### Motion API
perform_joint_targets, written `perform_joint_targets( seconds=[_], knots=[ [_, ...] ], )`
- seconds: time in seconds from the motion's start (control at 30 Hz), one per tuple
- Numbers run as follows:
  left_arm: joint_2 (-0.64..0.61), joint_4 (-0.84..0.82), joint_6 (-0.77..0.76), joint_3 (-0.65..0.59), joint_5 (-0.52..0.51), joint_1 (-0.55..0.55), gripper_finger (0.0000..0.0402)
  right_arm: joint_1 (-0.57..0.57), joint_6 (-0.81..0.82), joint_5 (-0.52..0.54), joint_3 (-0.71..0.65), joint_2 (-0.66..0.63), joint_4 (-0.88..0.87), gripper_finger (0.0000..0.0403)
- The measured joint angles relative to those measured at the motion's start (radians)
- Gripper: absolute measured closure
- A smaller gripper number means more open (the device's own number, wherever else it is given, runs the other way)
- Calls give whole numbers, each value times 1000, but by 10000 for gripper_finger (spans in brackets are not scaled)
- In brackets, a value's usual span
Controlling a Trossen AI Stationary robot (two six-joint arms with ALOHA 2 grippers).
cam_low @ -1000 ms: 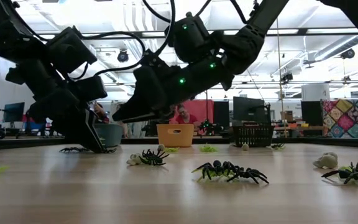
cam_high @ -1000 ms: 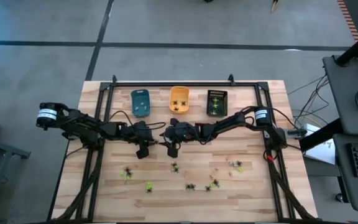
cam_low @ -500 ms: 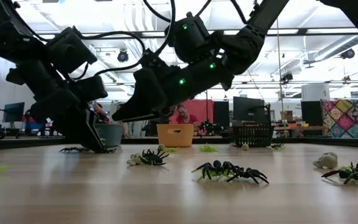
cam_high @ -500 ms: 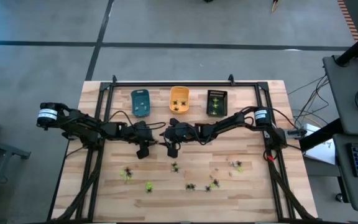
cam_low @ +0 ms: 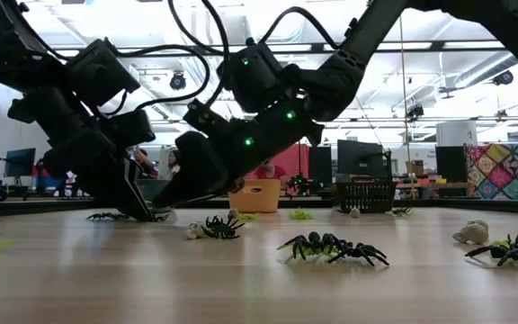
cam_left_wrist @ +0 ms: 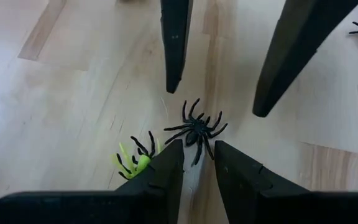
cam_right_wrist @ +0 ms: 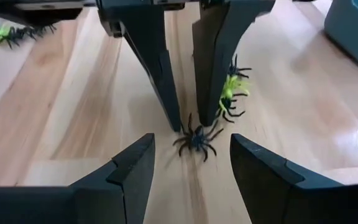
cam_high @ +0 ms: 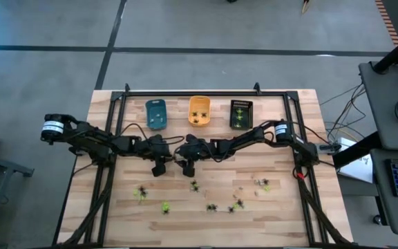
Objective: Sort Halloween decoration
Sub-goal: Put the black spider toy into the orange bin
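A small black spider decoration [cam_left_wrist: 196, 129] lies on the wooden table between my two grippers, which face each other near the table's middle. My left gripper [cam_high: 159, 169] slants down with only a narrow gap between its fingers [cam_left_wrist: 166, 168]; the spider lies just ahead of their tips. My right gripper [cam_high: 187, 168] is low over the table from the other side. It is about half open, with a finger [cam_right_wrist: 135, 165] on either side of the spider [cam_right_wrist: 196, 140]. A yellow-green and black spider [cam_left_wrist: 138, 160] lies beside the left fingers. My left gripper slants down with its fingertips [cam_right_wrist: 176, 121] at the table, right behind the black spider. I cannot tell whether they touch the spider's legs.
Blue [cam_high: 156, 114], orange [cam_high: 199, 111] and black [cam_high: 241, 114] trays stand in a row along the table's far side. Several more spiders lie scattered toward the near edge, among them one [cam_high: 141, 192], another [cam_high: 213, 207] and a third [cam_high: 261, 183].
My right gripper has sunk toward the table and edged toward my left gripper, so its open fingers now stand around the black spider. The spider has not moved.
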Motion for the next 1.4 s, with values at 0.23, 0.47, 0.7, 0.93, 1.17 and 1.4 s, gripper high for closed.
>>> perform_joint_targets(
  seconds=[0.23,0.47,0.7,0.93,1.17,1.4],
  knots=[
    [0,5,0,-1,-2,0,324,-2,1,0,-1,11,8,204],
    [0,7,-1,-2,-4,0,324,-2,20,2,36,79,24,204],
    [0,8,-1,-2,-5,0,324,-2,13,8,56,94,15,220],
    [0,9,-1,-2,-5,0,324,-4,11,19,56,93,13,273],
    [-15,1,-6,-3,19,2,324,-4,4,16,55,93,9,324],
    [-36,-17,-12,-3,27,1,324,-4,2,16,55,93,8,353]
  ],
)
